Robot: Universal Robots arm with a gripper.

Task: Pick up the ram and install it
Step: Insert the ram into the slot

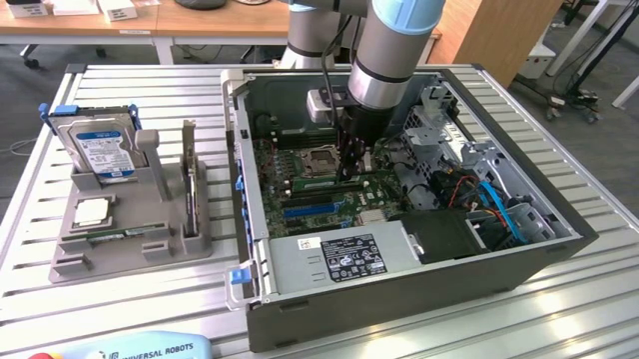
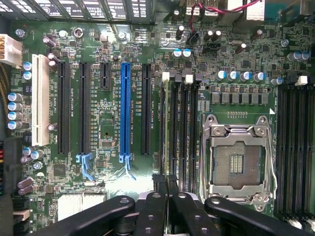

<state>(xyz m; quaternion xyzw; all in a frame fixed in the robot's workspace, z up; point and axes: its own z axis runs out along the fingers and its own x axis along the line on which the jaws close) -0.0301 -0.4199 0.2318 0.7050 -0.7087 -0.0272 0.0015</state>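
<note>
Ram (image 2: pixel 168 128) stands in a motherboard (image 2: pixel 110 129) slot inside the computer case (image 1: pixel 399 295); tool (image 2: pixel 166 180) clamped on it.

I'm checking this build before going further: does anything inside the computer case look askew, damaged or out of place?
Nothing looks damaged or spilled. The ram runs straight, parallel to the empty slots beside it, with the pincer shut on it. The processor socket stands empty too.

Case (image 1: pixel 399 307) is matt grey metal, motherboard (image 2: pixel 110 123) glossy green, pincer (image 2: pixel 166 181) smooth black.
</note>
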